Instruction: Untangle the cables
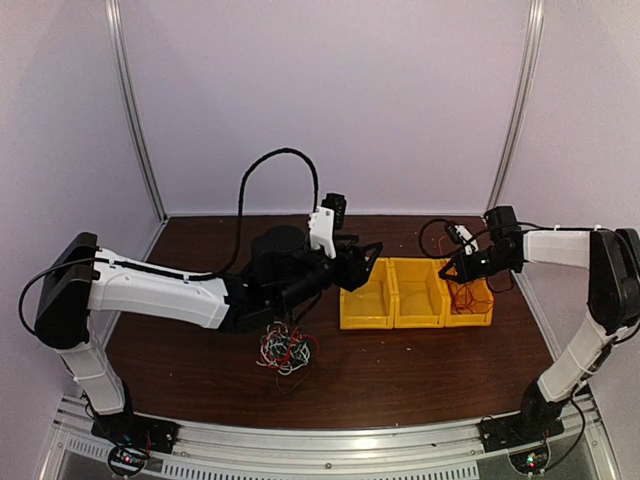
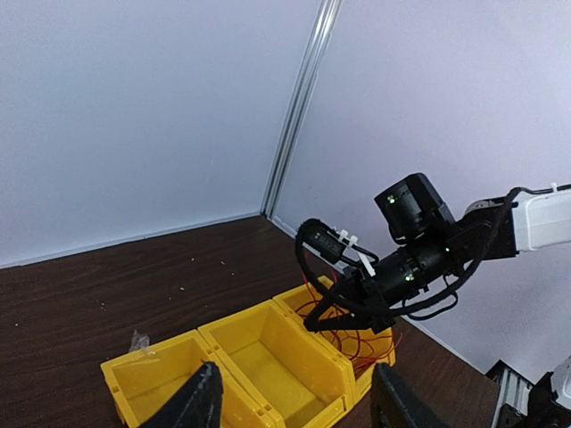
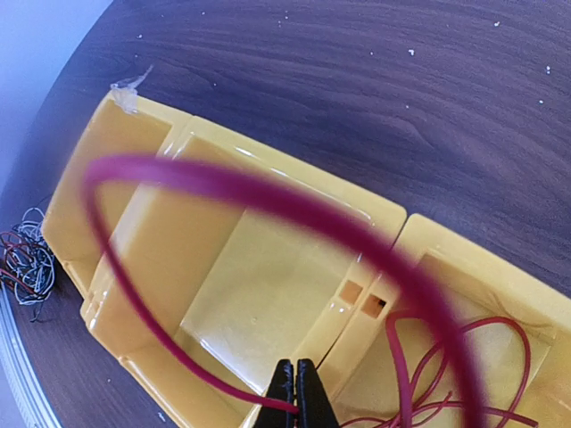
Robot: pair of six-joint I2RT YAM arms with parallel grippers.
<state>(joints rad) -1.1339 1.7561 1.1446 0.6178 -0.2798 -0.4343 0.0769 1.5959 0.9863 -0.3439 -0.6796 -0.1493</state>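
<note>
1. One tangle of cables [image 1: 288,350], red, white and black, is lying on the wooden table [image 1: 400,380] left of centre, just in front of the left arm.
2. The left gripper [image 1: 362,262] is hovering near the leftmost bin; its fingers are standing spread, nothing between them.
3. Three yellow bins [image 1: 418,300] are sitting side by side right of centre.
4. The right gripper [image 1: 452,270] is hanging over the rightmost bin; its fingers are pressing together, pinching a red cable [image 3: 268,196] that is looping up from that bin.
</note>
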